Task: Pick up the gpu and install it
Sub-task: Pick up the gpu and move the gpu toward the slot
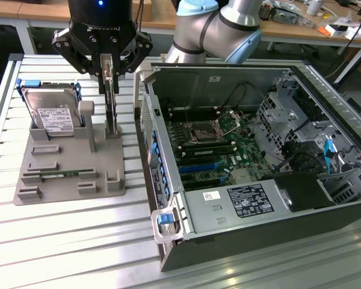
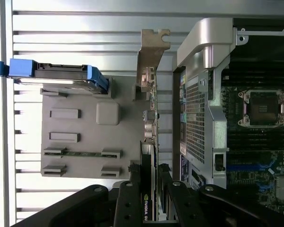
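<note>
Here two fingers (image 2: 134, 189) of the gripper (image 1: 109, 90) pinch the one gpu (image 2: 149, 137), upright beside one hard drive (image 1: 54, 114).

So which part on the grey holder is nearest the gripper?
The gpu, standing on edge right under the gripper; the hard drive and memory stick sit farther off.

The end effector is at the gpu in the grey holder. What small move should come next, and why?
Probably a short straight lift. The end effector appears closed on the gpu, which stands upright in the grey holder, close beside the computer case; sideways motion might jam it.
</note>
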Robot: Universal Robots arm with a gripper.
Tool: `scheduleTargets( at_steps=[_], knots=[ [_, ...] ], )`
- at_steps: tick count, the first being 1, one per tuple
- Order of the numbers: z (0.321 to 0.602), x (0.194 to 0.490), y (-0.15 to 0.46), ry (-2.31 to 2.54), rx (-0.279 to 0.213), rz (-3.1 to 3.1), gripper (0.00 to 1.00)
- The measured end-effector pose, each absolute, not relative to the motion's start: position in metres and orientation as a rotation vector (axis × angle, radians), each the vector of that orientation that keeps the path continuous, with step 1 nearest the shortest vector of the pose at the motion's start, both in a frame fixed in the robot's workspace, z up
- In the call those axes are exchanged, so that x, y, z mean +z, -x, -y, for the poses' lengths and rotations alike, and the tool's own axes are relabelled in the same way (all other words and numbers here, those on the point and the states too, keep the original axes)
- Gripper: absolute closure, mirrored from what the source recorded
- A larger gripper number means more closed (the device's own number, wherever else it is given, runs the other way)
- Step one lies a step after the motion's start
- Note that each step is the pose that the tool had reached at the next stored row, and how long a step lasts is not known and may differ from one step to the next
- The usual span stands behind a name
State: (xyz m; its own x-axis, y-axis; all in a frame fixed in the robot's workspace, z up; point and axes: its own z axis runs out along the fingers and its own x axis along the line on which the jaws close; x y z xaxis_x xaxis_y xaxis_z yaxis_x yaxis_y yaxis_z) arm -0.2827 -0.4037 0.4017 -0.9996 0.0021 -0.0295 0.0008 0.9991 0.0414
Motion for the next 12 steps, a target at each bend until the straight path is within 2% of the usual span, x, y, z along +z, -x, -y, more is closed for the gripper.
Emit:
scheduleTargets(
  at_steps=[12],
  knots=[
    [0.4037,0.4111,0.2827,-0.002,0.064,-3.111,0.73]
  ],
)
